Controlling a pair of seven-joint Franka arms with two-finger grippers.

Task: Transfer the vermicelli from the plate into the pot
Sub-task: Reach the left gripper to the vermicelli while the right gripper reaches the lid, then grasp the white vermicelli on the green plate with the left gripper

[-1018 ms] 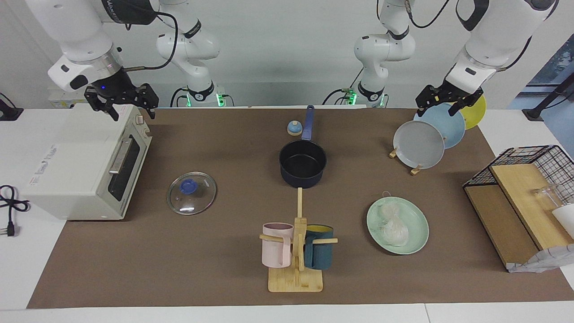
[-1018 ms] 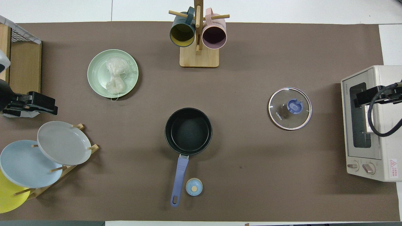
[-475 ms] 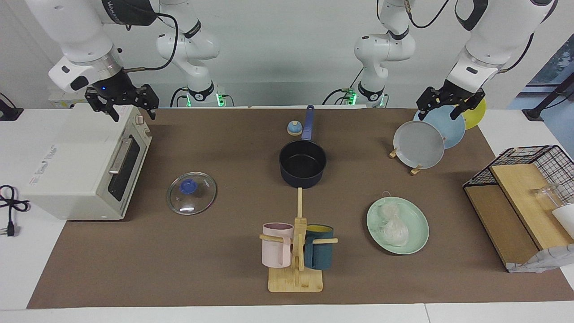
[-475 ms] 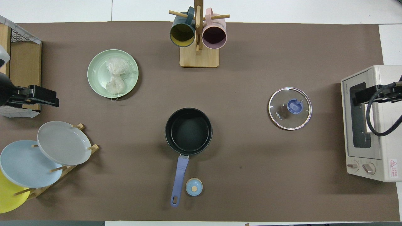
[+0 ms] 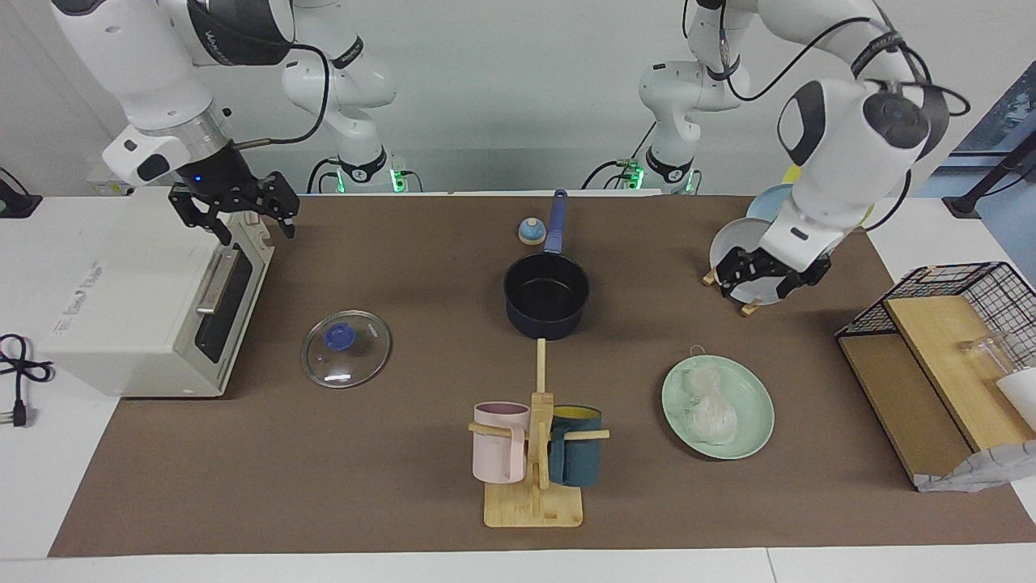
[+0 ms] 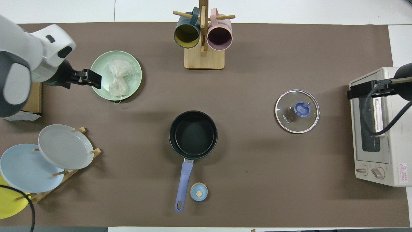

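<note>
The vermicelli (image 5: 711, 409) (image 6: 118, 77), a whitish bundle in a clear bag, lies on the mint-green plate (image 5: 754, 417) (image 6: 135, 64). The plate sits toward the left arm's end of the table, farther from the robots than the pot. The dark pot (image 5: 546, 295) (image 6: 193, 134) stands empty mid-table, its blue handle (image 6: 183, 180) pointing toward the robots. My left gripper (image 5: 769, 282) (image 6: 96, 80) is open and empty in the air, over the plate's edge in the overhead view. My right gripper (image 5: 251, 225) (image 6: 351, 93) is open and empty over the toaster oven's front edge.
A glass lid (image 5: 346, 348) (image 6: 297, 111) lies beside the toaster oven (image 5: 137, 300) (image 6: 379, 135). A mug tree (image 5: 534, 453) (image 6: 203, 38) stands farthest from the robots. A rack with grey, blue and yellow plates (image 6: 66, 146), a small blue knob (image 6: 199, 191) and a wire-and-wood shelf (image 5: 931, 372) are also here.
My left gripper has swung down from over the plate rack to over the mint-green plate's edge. My right gripper has shifted slightly toward the table's middle.
</note>
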